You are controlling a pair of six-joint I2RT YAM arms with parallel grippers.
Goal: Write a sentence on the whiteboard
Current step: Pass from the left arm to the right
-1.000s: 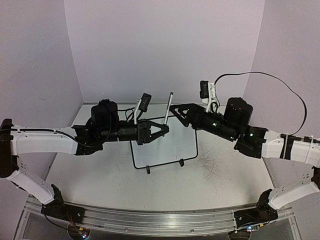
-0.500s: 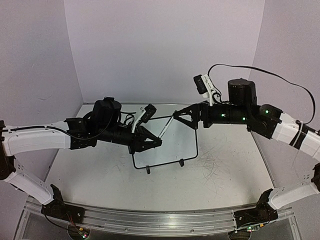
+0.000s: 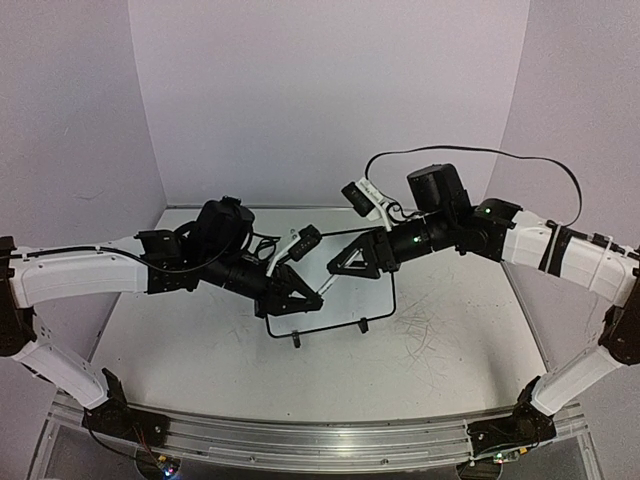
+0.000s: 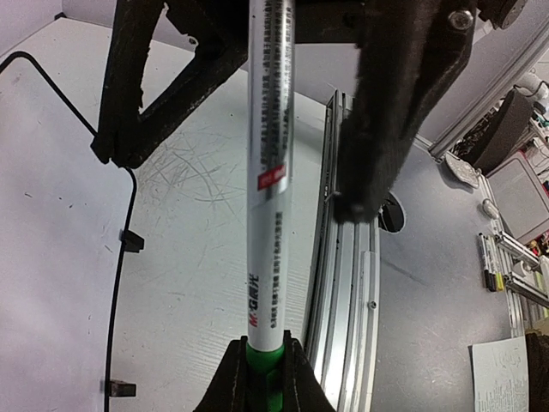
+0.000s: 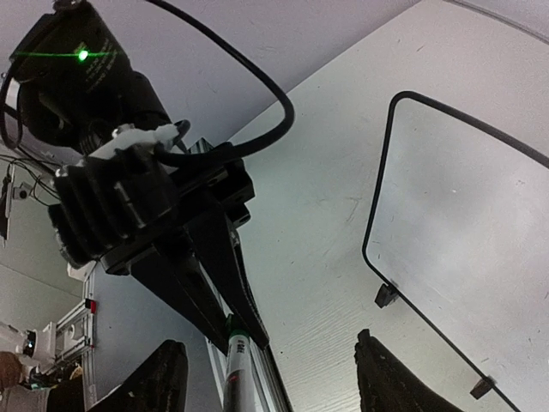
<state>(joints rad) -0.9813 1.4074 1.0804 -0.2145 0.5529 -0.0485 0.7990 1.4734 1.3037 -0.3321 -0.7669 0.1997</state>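
Observation:
My left gripper is shut on the green end of a white marker, above the whiteboard's left part. In the left wrist view the marker runs straight up from my left gripper. My right gripper stands open, its fingers either side of the marker's free end without touching it. In the right wrist view the marker rises between my right gripper fingers. The whiteboard stands on the table; its face shows only faint smudges. No sentence shows on it.
Grey scribble marks lie on the tabletop right of the board. An aluminium rail runs along the near edge. Purple walls close the back and sides. The right arm's black cable loops above it.
The left gripper has tipped the marker to more of a slant over the board. The right arm has swung down and left, and its jaws now straddle the marker's free end, narrower than before.

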